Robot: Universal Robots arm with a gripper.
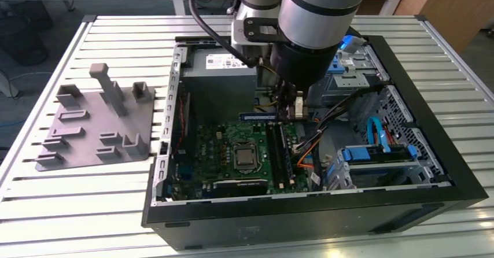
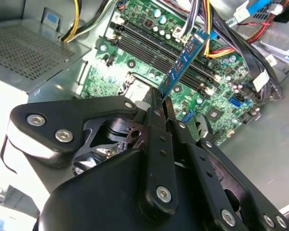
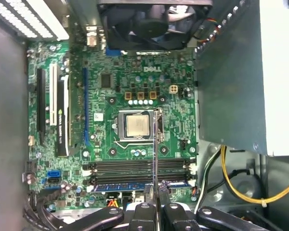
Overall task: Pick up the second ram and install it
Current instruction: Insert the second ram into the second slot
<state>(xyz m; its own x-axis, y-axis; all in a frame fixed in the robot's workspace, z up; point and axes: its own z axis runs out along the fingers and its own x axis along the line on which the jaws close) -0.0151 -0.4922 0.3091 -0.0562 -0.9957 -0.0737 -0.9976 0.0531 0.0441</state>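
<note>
Your second ram [image 1: 257, 117] is in the air, pinched near its middle by the gripper [image 1: 297, 112], whose jaws are drawn in narrow on the stick. It juts out from the fingers toward the exterior view's left, over the far part of the motherboard [image 1: 231, 148]. In the second wrist view the bluish ram [image 2: 183, 62] runs out from the fingertips [image 2: 156, 103] at a slant, crossing above the memory slots [image 2: 149, 45] and seated in none of them. In the first wrist view you see it edge-on, a thin line [image 3: 155, 144] rising from the gripper [image 3: 155, 191] across the slots [image 3: 135, 167] toward the processor socket [image 3: 137, 125]. Another bluish stick [image 3: 115, 186] lies along the slot row furthest from that socket. Beyond the board sits the black fan [image 3: 149, 19], and yellow cables [image 3: 241, 195] loop beside the metal housing [image 3: 231, 72]. Pull back to the exterior view and the open computer case [image 1: 309, 217] lies on the slatted table [image 1: 46, 212]. The blue drive latches [image 1: 378, 154] are on its right side, and the grey tray [image 1: 100, 125] with upright posts rests outside it on the exterior view's left, well apart from the arm.
</note>
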